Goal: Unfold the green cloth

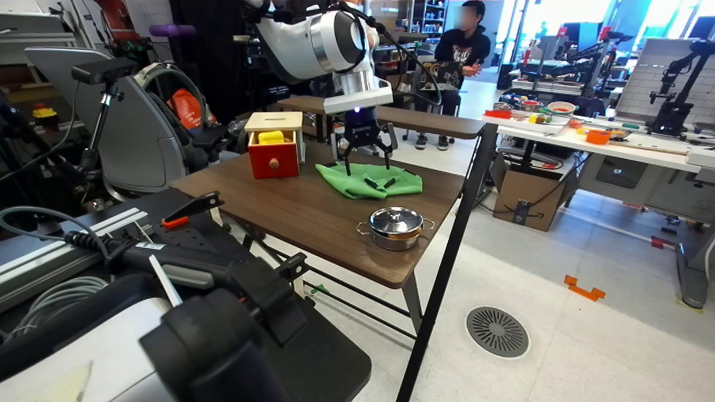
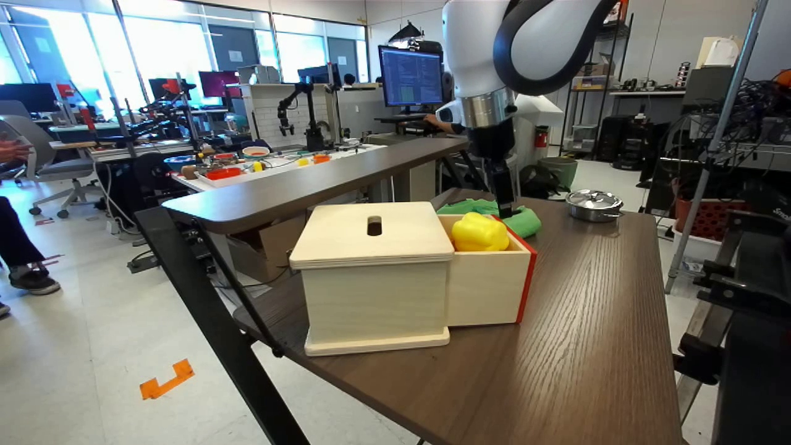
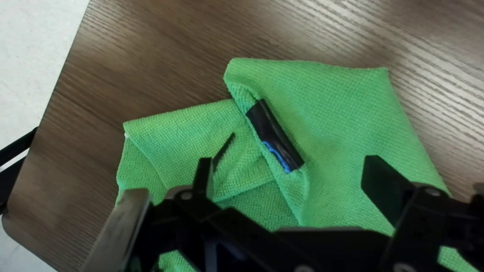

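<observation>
Just below and right of centre in an exterior view stands a lidded metal pot [image 1: 395,220]. Beyond it, mid-frame, the green cloth [image 1: 357,187] lies rumpled on the brown table [image 1: 290,201], the gripper [image 1: 368,170] over it with fingers spread wide; well behind, upper right, a person [image 1: 463,47] sits.

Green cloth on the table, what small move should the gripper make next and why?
Probably close the gripper on the folded edge of the green cloth, by the wide black strip: the cloth lies folded over itself, and in the wrist view the open fingers flank that edge.
</observation>
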Robot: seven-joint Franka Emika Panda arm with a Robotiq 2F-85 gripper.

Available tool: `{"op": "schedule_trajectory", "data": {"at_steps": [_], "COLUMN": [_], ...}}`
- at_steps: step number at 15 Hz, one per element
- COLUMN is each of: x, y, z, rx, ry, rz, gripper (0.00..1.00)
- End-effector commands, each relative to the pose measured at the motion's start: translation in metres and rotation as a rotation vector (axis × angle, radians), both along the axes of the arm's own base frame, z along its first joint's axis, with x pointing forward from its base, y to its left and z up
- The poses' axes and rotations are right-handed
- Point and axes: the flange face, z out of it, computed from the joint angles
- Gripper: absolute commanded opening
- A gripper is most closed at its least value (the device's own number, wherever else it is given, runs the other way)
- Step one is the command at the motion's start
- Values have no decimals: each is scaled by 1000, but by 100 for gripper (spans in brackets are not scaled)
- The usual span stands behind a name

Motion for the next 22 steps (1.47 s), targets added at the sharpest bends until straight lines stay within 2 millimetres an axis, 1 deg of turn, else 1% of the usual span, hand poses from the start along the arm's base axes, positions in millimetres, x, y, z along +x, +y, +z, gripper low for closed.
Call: {"op": "schedule_trajectory", "data": {"at_steps": [1,2,3,4,5,7,11,13,14,18,20,22], "x": [12,13,15,17,18,20,24,25,25,26,26,24], "y": [3,3,3,3,2,1,0,0,0,1,2,6], "z": [-4,-4,-6,-7,-8,-10,-15,-16,-15,-11,-7,3], "rx": [-19,-18,-21,-21,-20,-20,-23,-24,-24,-28,-30,-23], "ry": [-18,-18,-18,-18,-15,-14,-7,-4,-3,-6,-9,-11], "rz": [33,34,32,32,30,28,26,26,26,26,26,32], "gripper": [95,77,71,68,61,44,14,1,0,1,1,1]}}
